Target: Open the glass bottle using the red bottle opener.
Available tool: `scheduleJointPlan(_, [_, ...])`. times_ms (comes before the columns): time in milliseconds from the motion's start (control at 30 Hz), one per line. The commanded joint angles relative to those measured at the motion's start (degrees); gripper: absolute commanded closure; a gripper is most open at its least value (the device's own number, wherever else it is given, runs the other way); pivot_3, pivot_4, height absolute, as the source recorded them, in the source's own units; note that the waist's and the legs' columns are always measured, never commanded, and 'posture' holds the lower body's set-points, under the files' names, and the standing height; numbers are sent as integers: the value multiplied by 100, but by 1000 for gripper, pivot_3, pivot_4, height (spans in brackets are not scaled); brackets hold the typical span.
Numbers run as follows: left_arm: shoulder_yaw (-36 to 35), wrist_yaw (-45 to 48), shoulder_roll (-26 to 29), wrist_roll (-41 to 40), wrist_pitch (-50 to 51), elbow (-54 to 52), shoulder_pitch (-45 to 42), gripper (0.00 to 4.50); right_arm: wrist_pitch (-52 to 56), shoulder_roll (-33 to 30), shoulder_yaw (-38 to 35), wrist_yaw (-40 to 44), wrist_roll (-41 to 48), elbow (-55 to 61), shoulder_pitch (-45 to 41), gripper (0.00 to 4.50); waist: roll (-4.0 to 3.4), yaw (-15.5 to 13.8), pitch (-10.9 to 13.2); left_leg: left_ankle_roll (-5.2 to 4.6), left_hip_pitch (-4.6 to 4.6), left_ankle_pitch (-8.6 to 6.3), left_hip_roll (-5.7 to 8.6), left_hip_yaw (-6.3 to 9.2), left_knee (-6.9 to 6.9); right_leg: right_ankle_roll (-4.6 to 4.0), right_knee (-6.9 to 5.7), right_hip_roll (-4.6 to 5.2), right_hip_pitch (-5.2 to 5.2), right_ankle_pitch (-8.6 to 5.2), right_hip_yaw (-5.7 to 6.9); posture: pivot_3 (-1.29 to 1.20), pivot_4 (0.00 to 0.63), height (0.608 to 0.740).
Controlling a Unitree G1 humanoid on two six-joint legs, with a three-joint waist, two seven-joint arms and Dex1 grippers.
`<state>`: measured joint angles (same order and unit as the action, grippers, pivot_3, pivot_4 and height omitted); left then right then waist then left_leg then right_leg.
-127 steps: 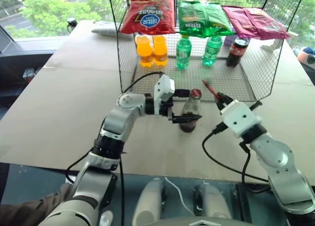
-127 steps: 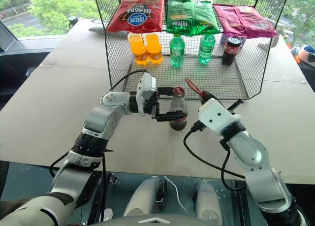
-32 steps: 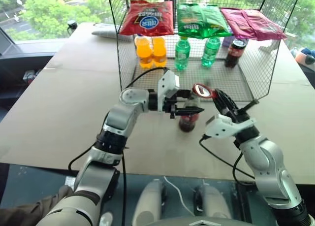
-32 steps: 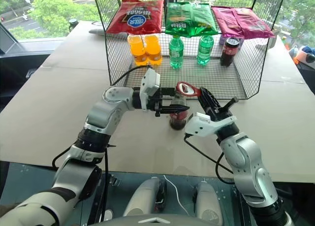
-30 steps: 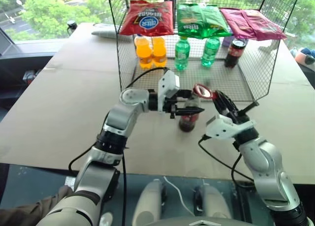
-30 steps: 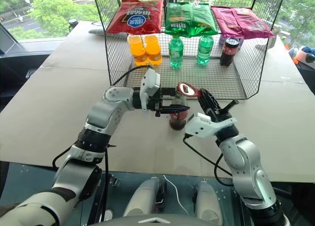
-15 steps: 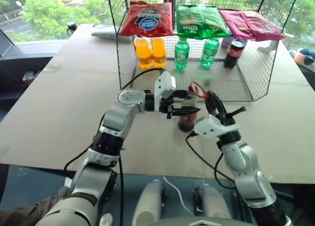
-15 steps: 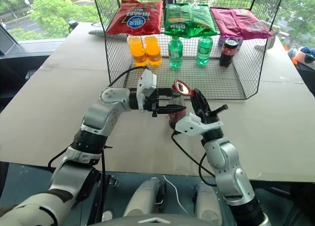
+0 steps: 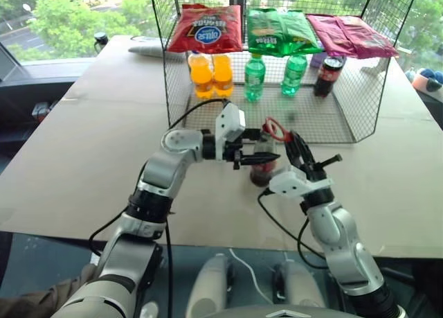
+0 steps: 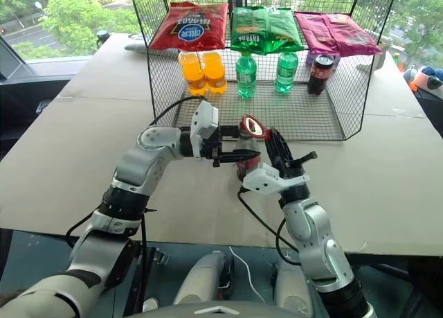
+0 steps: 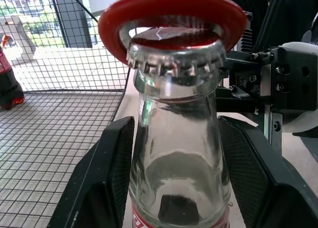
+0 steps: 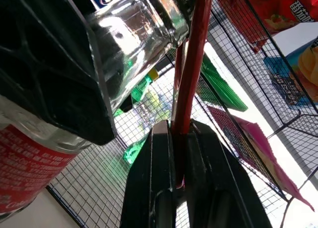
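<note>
**Q:** Where are your arms right now?

**A:** Both meet at the middle of the head view, just in front of the wire basket [image 9: 360,134]. My left arm comes up from the lower left, bends at the elbow and reaches level toward the right, so my left gripper [image 9: 257,156] points sideways across the frame. My right arm rises from the lower right, forearm slanting up and inward, with my right gripper [image 9: 289,146] tipped a little upward and away from me.

**Q:** What is the left one holding?

**A:** The glass bottle [image 11: 180,153]. It stands upright on the table [image 9: 83,145] at frame centre, and my two black fingers [image 11: 112,173] sit one on each side of its shoulder, part-way open and closed against the glass. The red label band shows just below them.

**Q:** And the right one?

**A:** Its fingers [image 12: 149,188] are pinched fully together on the handle of the red bottle opener [image 12: 191,64]. The handle slants up and to the left out of the clamp.

**Q:** Where is the opener's head?

**A:** In my left wrist view the red ring lies over the top of the crown cap [image 11: 175,56], encircling it, with the crimped edge showing just beneath the ring. I cannot tell whether the ring's lip is hooked under the crimps.

**Q:** Is the cap off?

**A:** No, it is on the neck.
</note>
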<state>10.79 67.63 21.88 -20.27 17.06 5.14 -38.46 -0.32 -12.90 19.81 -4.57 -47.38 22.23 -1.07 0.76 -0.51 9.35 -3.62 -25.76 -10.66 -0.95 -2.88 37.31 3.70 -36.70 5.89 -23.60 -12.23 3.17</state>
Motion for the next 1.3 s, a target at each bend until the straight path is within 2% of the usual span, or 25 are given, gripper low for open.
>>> scheduleJointPlan(33, [66, 32, -25, -24, -9, -196, -49, 1776, 175, -250, 4, 376, -214, -298, 128, 4500, 0, 0, 0, 0, 0, 0, 0, 0, 0, 0, 0, 0, 0, 0, 0, 0, 150, 740])
scheduleJointPlan(500, [97, 49, -68, 102, -445, 81, 113, 1776, 250, -778, -333, 1066, -242, 215, 13, 4500, 0, -6, 0, 0, -1, 0, 0, 0, -3, 0, 6, 4, 0, 0, 1, 0, 150, 740])
scheduleJointPlan(900, [160, 71, -33, 127, -272, -5, -38, 1776, 310, -1146, -624, 1732, -154, 551, -48, 4500, 0, -13, 0, 0, -3, -1, 0, 1, -8, 0, 12, 7, 0, 0, 3, 0, 150, 740])
scheduleJointPlan(1133, [246, -47, -68, 154, -299, -286, 267, 1776, 690, -355, -683, 1695, 708, 631, 161, 4500, 1, -17, -1, 0, -5, -1, 0, 3, -23, 0, 27, 10, 0, 0, 6, 0, 150, 740])
scheduleJointPlan(1300, [174, -103, -18, 75, -75, -426, 206, 1776, 589, 33, -440, 1210, 509, 423, 313, 4500, -9, -17, 5, -1, -23, -1, 4, 4, -33, 0, 49, 8, -8, 1, 11, 0, 150, 740])
